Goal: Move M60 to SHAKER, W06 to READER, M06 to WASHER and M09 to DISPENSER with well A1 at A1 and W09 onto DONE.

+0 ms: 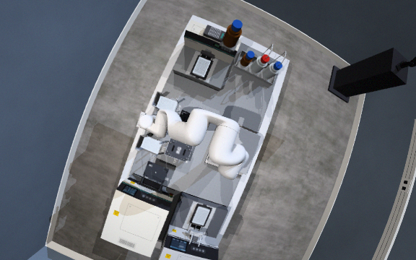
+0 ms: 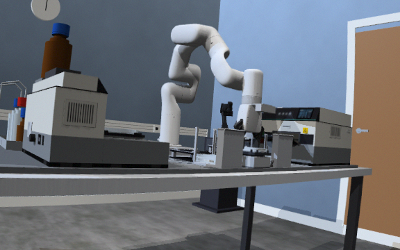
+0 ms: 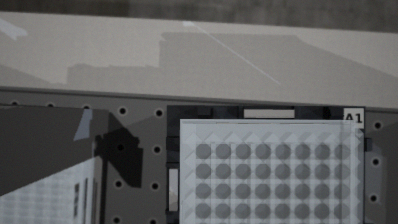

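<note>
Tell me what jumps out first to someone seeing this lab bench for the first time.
First comes the big white robot arm, folded over the middle of the table, its gripper lowered between two grey racks and poised above a clear well plate beside an A1 mark. Next is the tall brown bottle with a blue cap, standing on the boxy instrument at one end.

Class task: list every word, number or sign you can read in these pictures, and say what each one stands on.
"A1": white corner tag on the nest beside the well plate, wrist view.
Yellow warning signs on the instruments: symbols unreadable.
Instrument display: too blurred to read.
Station names: none readable.
</note>
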Tool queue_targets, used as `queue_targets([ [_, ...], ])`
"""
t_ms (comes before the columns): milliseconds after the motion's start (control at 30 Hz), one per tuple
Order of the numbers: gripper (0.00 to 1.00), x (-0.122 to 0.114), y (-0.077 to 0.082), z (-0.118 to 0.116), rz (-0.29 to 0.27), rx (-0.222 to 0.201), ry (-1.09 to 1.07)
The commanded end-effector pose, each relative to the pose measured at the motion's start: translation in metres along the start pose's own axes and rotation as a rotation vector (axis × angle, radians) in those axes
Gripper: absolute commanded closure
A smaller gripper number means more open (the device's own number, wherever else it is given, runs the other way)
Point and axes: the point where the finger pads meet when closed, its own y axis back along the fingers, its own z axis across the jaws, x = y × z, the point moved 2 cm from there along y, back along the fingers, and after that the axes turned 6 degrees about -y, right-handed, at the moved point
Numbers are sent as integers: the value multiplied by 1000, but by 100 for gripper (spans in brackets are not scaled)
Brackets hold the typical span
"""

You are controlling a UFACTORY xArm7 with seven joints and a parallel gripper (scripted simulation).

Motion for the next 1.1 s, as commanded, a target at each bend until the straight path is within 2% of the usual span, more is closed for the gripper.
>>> queue_targets([
  [0, 100, 1, 2, 0, 4, 0, 0],
  [1067, 100, 1, 9, 0, 4, 0, 0],
])
